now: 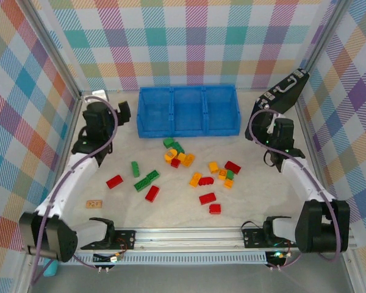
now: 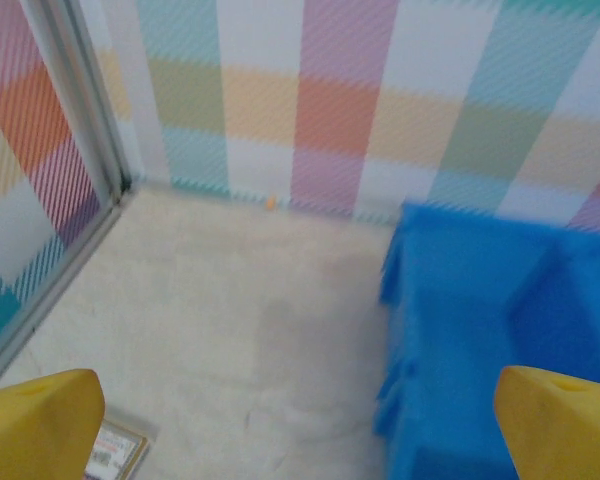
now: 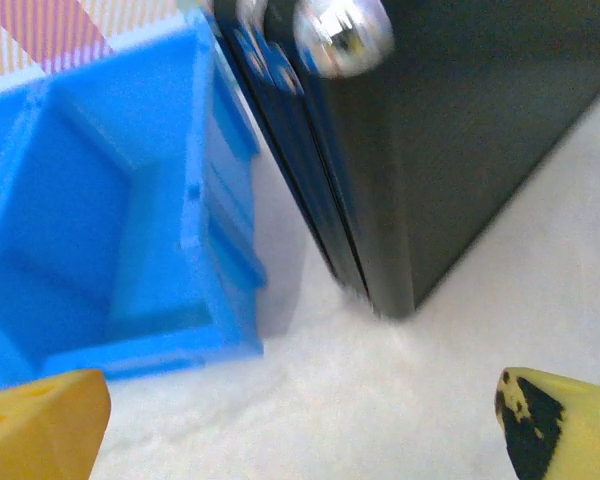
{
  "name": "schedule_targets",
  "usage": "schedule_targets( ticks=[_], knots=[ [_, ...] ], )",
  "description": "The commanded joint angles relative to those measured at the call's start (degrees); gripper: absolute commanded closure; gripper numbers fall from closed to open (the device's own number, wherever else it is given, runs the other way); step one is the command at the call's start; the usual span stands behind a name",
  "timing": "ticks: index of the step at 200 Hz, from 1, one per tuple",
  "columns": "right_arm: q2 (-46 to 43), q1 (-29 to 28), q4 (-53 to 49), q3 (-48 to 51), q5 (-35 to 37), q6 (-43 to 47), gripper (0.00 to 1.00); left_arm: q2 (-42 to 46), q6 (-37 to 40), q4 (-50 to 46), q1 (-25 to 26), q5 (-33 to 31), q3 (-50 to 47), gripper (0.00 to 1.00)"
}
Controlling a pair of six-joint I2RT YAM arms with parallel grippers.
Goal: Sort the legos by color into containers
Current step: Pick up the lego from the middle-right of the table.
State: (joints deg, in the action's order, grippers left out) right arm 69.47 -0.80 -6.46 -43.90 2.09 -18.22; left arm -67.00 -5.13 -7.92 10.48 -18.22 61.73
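Across the middle of the bench point(image 1: 128, 146) lie your legos point(image 1: 195, 179), red, green and orange-yellow mixed together. All are loose on the surface and none is in the tray point(image 1: 189, 130) at the far edge. Its three compartments look bare from above, so I judge that you are at the very first pick.

Your left hand point(image 2: 300, 430) hovers by the tray's left end, fingers spread wide with nothing between them. Your right hand point(image 3: 300, 425) is likewise wide open and holds nothing. It is poised near the gap between the tray's right end and the black case point(image 1: 287, 88) (mind that case when you swing away). Both hands are well apart from the bricks.

For the next move, bring a hand toward you and down over a brick that sits alone. The red one point(image 1: 114, 181) on the left suits the left hand, and the two red ones point(image 1: 207, 198) nearest you suit the right. The heap point(image 1: 175, 154) just in front of the tray has bricks touching, so it will be harder to grip cleanly. Settle first which compartment takes which colour. Ignore the tan tile point(image 1: 95, 203) near the left arm.
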Motion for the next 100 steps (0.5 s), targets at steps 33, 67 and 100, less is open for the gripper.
schedule_targets(
  ticks=[33,67,100],
  knots=[
    [-5.6,-1.6,-23.7,1.3,-5.7,-24.5,0.01,-3.2,5.0,-32.8,0.5,16.8,22.9,0.0],
    [-7.9,-7.0,-27.8,2.9,-2.0,-29.6,0.01,2.7,8.7,-31.9,0.9,19.9,18.1,0.0],
    [-3.5,-11.6,-29.7,1.4,-0.7,-29.9,0.01,7.6,8.8,-28.4,1.2,23.5,12.0,0.0]
  ],
)
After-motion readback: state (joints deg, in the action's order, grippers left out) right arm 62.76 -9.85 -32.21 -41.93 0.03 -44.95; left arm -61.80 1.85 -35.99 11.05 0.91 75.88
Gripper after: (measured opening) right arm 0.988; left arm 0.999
